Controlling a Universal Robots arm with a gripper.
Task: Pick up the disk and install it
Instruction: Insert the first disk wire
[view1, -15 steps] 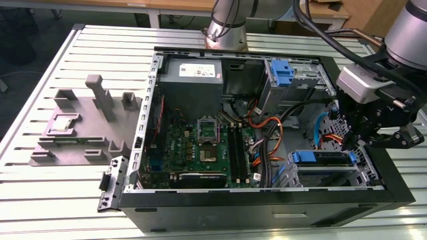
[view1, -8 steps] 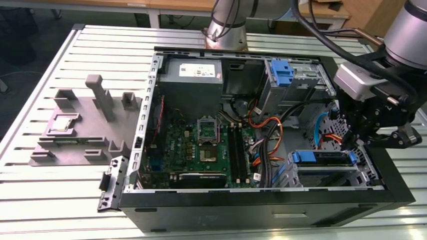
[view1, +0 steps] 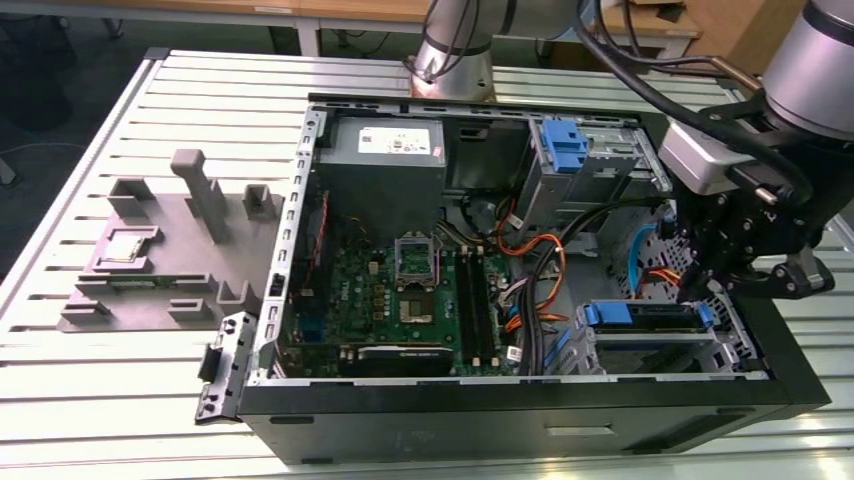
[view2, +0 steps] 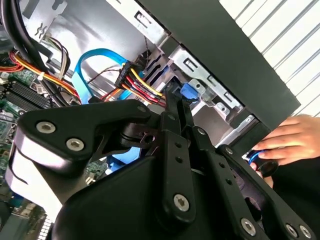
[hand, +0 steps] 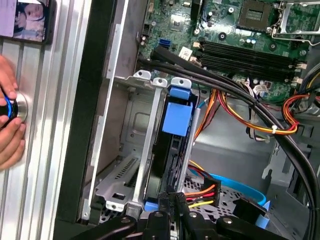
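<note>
The black multi-link gripper (view1: 747, 270) of the single arm hangs just inside the open black desktop computer case (view1: 534, 420), at the case's side on the exterior view's right, directly over the metal drive cage (view1: 654, 350) in the near corner. The disk (hand: 172, 150), a flat drive framed by a bright blue plastic carrier, stands on edge in one slot of that cage, between thin silver-grey metal rails; in the exterior view its blue carrier edge (view1: 647, 315) lies just below and to the left of the gripper. In the first wrist view the disk's long axis runs straight away from the gripper toward the green motherboard (hand: 235, 30), and the blue carrier tab sits at the far end, so the gripper is in line with the disk's near edge. The gripper's fingertips (hand: 175, 200) come together at that near edge; whether they pinch the disk or merely press against it cannot be told from these views. A bundle of red, yellow and orange cables (view2: 142, 87) and a flat light-blue cable (view2: 97, 57) pass close beside the gripper's linkage. Outside the case wall, a person's hand (view2: 287, 137) rests on a round blue-ringed knob-like controller standing on the ribbed aluminium tabletop (view1: 120, 370).
</note>
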